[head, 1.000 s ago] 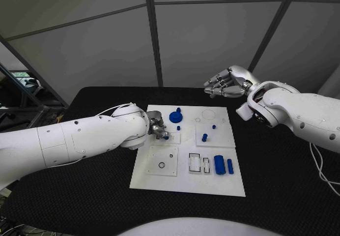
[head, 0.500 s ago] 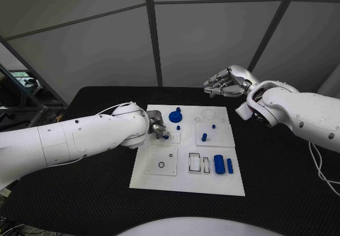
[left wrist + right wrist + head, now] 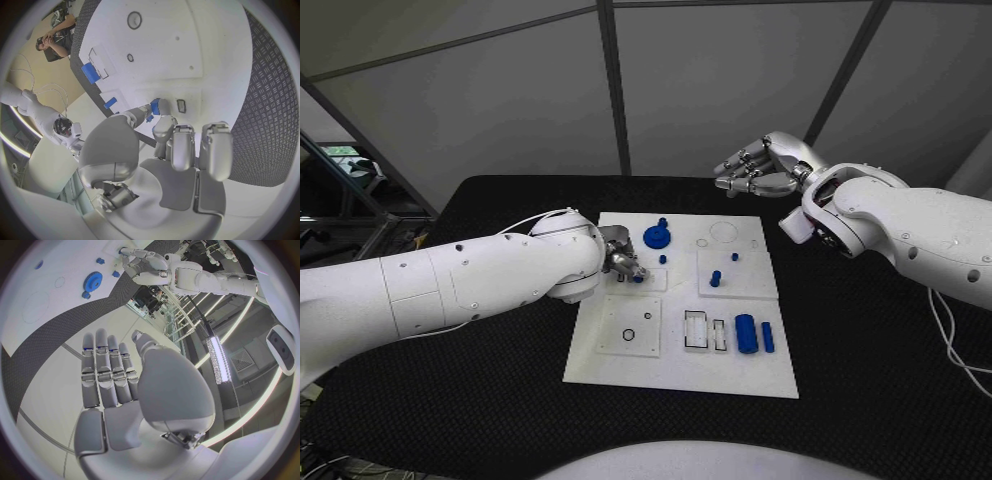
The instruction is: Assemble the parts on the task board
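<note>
Both hands differ: left hand pinches a blue part, right hand raised

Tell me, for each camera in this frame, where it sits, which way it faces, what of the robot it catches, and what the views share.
Head view: on the robot's head, looking down at the task board; both arms enter, left hand at the board, right hand raised beyond it.
Left wrist view: behind the left hand, facing the task board; a small blue part sits at its fingertips.
Right wrist view: behind the right hand, fingers extended, facing the board's far end.
Shared: the task board and the left hand.
</note>
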### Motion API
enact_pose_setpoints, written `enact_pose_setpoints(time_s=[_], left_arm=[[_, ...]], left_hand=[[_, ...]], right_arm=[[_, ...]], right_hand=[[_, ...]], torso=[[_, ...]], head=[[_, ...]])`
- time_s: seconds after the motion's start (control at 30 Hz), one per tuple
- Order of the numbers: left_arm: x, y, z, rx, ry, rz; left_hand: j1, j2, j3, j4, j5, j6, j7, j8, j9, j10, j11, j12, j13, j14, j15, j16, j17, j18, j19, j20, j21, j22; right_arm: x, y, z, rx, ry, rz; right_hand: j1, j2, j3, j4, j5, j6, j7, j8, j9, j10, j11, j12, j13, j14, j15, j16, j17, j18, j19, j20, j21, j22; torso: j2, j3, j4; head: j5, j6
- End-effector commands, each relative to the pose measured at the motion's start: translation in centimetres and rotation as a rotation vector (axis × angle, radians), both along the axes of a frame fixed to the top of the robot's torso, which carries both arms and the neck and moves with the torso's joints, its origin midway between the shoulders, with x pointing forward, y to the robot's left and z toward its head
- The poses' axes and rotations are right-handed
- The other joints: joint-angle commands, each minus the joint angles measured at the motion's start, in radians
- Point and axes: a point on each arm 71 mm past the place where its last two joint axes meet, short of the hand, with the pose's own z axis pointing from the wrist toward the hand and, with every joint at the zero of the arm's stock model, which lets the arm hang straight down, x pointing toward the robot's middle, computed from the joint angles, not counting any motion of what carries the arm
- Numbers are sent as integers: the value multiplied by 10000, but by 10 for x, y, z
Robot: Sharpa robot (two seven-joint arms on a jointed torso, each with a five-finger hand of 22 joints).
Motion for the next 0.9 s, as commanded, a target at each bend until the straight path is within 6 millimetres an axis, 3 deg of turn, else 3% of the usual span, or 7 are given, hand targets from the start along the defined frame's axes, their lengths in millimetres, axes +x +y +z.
enact_pose_setpoints(time_s=[0.03,0.47,0.9], left_arm=[[-1,1,-2,207,160,10],[1,1,-2,172,63,139],[4,6,7,-73,-154,284]], left_hand=[[-131,33,-254,110,33,92,15,-42,-19,82,32,49,29,830,-34,-6,1826,-276,565,-75,50,1511],[-340,156,-1474,662,40,188,31,-91,-41,109,48,86,76,833,-24,-6,1832,-285,584,-70,68,1563],[-87,257,-3053,1256,78,121,58,-138,-26,2,70,-35,-64,832,-13,-18,1830,-254,530,-65,-29,1444]], right_arm=[[0,1,1,5,-19,75],[0,1,1,3,-13,62],[1,-2,1,-17,-1,8]], right_hand=[[-113,-34,-47,35,37,-76,45,-37,-14,-99,-6,-26,-18,-42,42,-68,-20,23,-36,61,-61,-15],[-176,-41,-83,50,48,-127,68,-39,-16,-149,20,-25,-33,-73,67,-108,-44,22,-61,84,-103,-38],[-206,-43,-107,52,53,-163,82,-39,-16,-188,36,-24,-44,-105,86,-135,-64,21,-82,101,-136,-55]], torso=[[-3,2,0],[3,-2,-1],[-5,-10,-1]], head=[[-5,1],[-30,14],[-49,35]])
